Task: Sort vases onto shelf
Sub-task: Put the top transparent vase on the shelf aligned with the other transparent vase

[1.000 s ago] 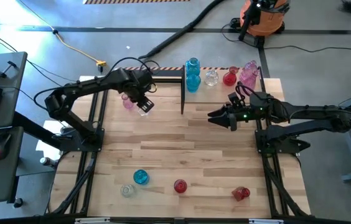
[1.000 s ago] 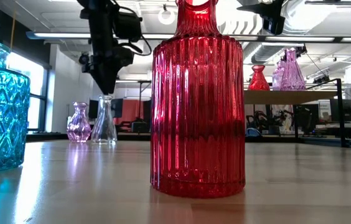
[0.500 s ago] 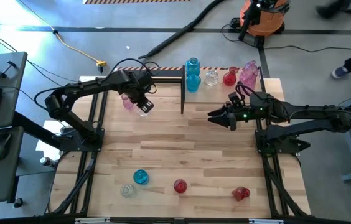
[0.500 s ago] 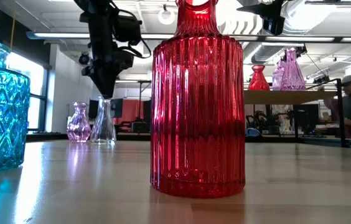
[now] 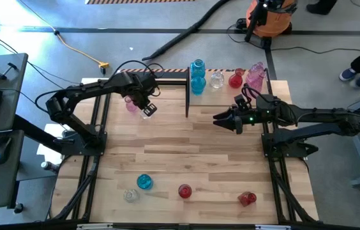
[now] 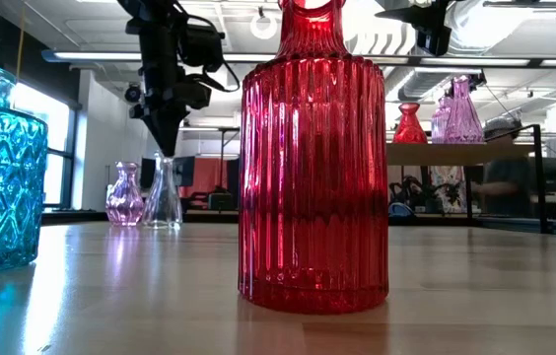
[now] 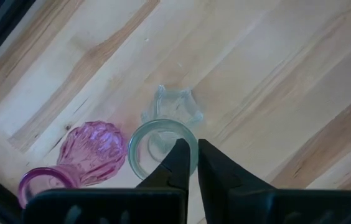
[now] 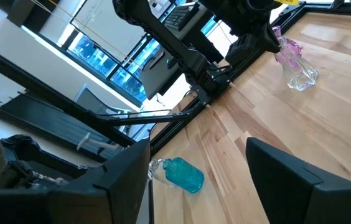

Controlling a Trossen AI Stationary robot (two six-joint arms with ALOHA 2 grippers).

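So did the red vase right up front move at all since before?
No. In the low view the big red vase stands in the same spot as before, covering the same part of the shelf behind it.

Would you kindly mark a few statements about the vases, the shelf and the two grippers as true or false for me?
1. The left gripper is shut on the rim of the clear vase. True.
2. A pink vase stands beside that clear vase. True.
3. The right gripper holds a red vase. False: it is open and holds nothing.
4. The shelf holds no vases. False: a red vase on the shelf and others stand on it.
5. Four vases sit along the table's near edge. True.
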